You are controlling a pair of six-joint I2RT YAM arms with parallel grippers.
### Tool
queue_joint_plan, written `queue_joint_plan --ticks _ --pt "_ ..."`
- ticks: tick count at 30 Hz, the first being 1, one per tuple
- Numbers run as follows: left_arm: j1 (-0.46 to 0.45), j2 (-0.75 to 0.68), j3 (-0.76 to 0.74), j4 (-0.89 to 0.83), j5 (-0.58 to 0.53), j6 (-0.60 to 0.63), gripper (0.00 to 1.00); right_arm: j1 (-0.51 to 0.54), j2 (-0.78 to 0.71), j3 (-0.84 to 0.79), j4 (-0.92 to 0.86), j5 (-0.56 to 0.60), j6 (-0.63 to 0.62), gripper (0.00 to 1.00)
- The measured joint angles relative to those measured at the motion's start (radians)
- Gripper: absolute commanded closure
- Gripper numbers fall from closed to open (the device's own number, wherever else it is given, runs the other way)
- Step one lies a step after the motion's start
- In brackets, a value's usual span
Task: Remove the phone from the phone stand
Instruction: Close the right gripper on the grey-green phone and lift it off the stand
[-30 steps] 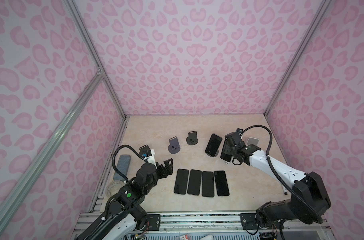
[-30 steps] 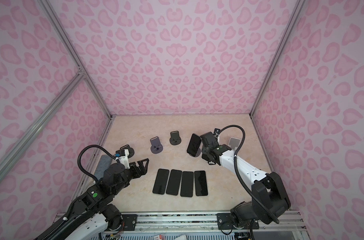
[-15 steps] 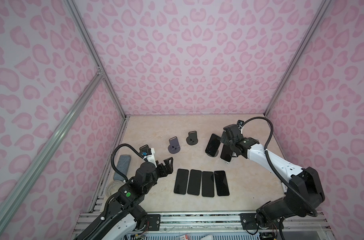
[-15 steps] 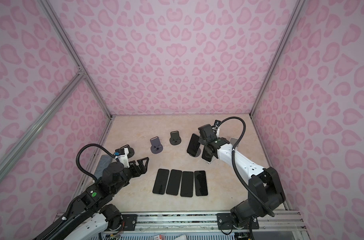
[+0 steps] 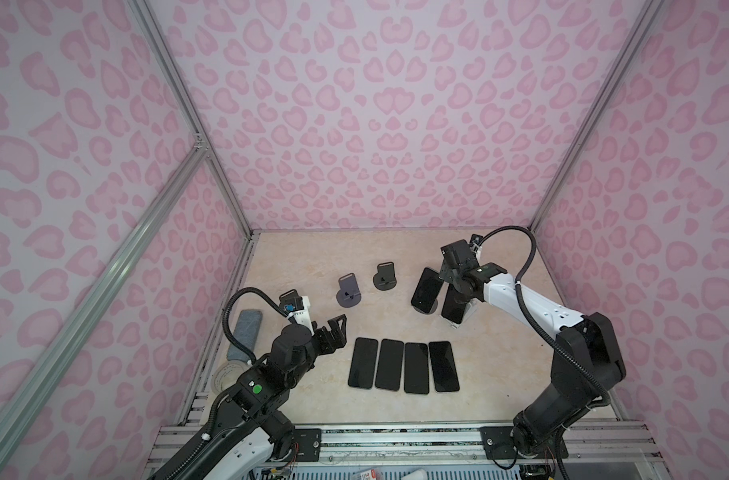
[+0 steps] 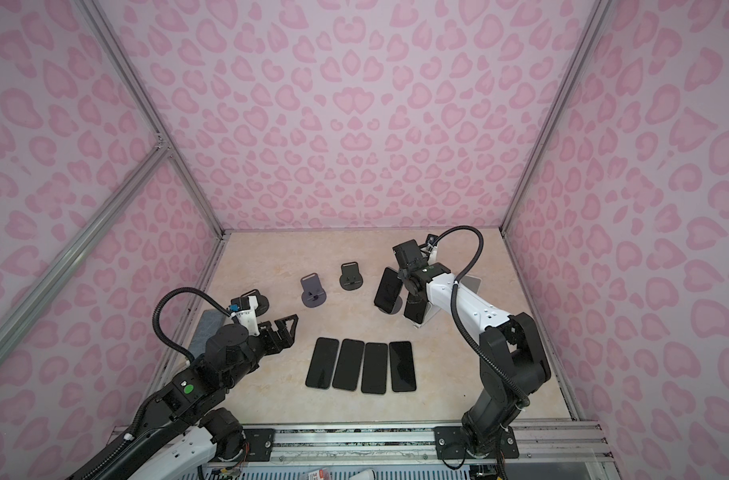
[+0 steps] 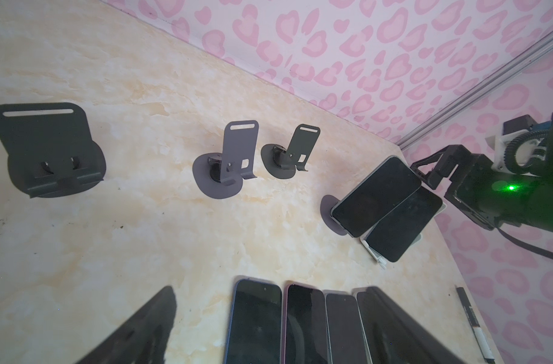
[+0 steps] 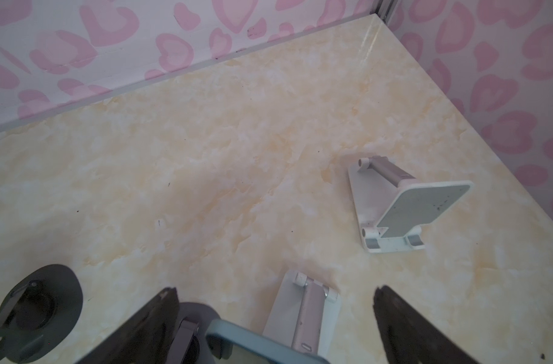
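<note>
Two dark phones lean on stands at the right. One phone point(image 5: 426, 289) point(image 6: 388, 289) point(image 7: 376, 195) rests on a dark round phone stand point(image 7: 327, 209). The other phone point(image 5: 453, 306) point(image 7: 401, 227) rests on a white stand point(image 8: 303, 312). My right gripper point(image 5: 450, 286) point(image 6: 410, 291) point(image 7: 429, 176) hangs open just behind and above their tops. In the right wrist view a phone's pale teal top edge point(image 8: 256, 346) lies between the spread fingers point(image 8: 149, 324), touching neither. My left gripper point(image 5: 333, 332) point(image 6: 281, 330) is open and empty at front left.
Several phones point(image 5: 404, 365) point(image 6: 360, 365) lie flat in a row near the front. Empty dark stands point(image 5: 349, 291) point(image 5: 385, 276) point(image 7: 48, 154) stand mid-table. Another white stand point(image 8: 407, 205) is at the far right. A grey pad point(image 5: 244, 330) lies just inside the left edge, a pen point(image 7: 476, 324) at the right.
My right gripper's jaws have spread wide, and it has drawn back toward the far wall, above the two propped phones. The left arm has not moved.
</note>
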Motion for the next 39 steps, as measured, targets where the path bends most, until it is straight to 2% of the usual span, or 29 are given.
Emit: queue_joint_plan --ticks 20,32,37,39 --pt "0.000 0.006 -0.008 0.000 -0.003 0.000 0.05 -0.019 -0.002 -0.068 0.009 -0.061 0.011 0.10" --pt "0.001 0.014 -0.008 0.000 -0.002 0.000 0.05 -0.027 -0.080 -0.153 0.007 -0.082 0.030 0.14" --pt "0.001 0.017 -0.008 0.000 0.000 0.000 0.05 -0.027 -0.101 -0.213 0.010 -0.102 0.055 0.14" --pt "0.001 0.017 -0.008 0.000 0.001 0.000 0.05 -0.027 -0.105 -0.227 0.016 -0.116 0.064 0.10"
